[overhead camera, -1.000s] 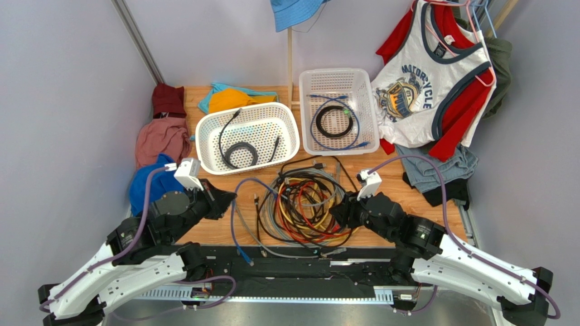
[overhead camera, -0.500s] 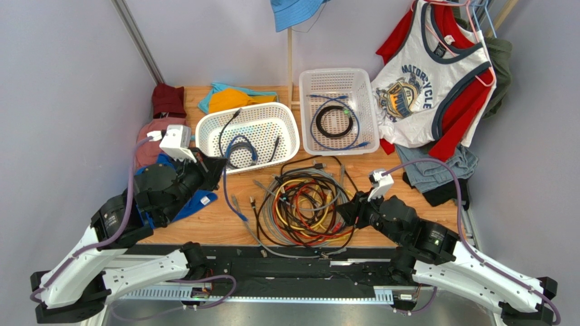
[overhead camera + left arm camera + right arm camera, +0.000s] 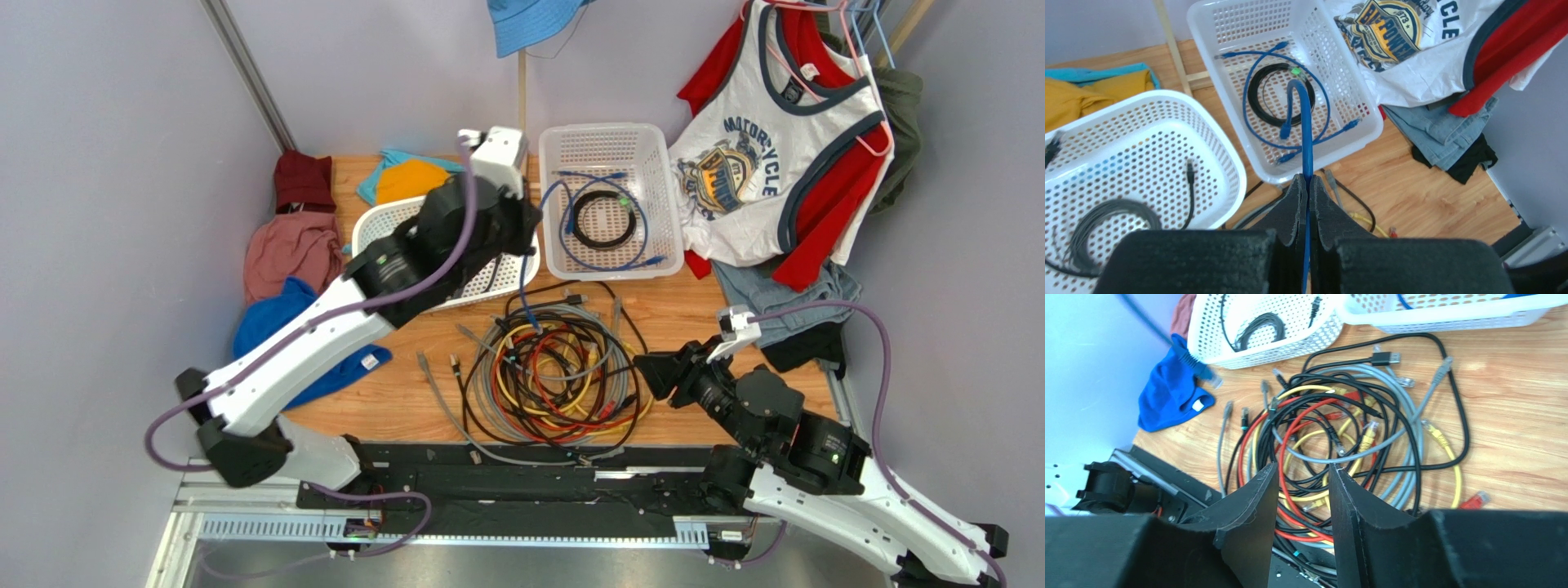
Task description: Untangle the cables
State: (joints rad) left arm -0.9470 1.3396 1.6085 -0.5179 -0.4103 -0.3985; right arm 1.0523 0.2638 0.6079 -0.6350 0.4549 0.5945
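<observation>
Left tool point(image 3: 1308, 187): pinched tight on the blue cable point(image 3: 1307, 131), raised above the near-left corner of the right basket point(image 3: 607, 129).
Blue cable: from the pinch it runs forward, arches over the basket's left wall, and its plug end dangles above the basket's inside. The other length hangs from the tool toward the pile, its plug end still in the air.
Axis: the held run lies mostly left to right, slanting away, pointing from the tool straight into the basket.
Right basket: holds a black coil point(image 3: 604, 221) and another blue cord; the dangling plug is right over them.
Bundle point(image 3: 552, 374): black, grey, red and yellow cords looped together on the table, just on the near side of the basket.
Right tool point(image 3: 1303, 468): fingers partly apart, holding nothing, well to the near side of the basket, level with its right corner.
Nearer arm: the left, which is at the basket; the right is well short of it.
Next move, as I judge: carry the pinch farther over the basket, so the hanging length follows in, then let go.
Risk: the lower length ends close to the pile, though it hangs free. If it catches, it could drag other cords toward the basket.
</observation>
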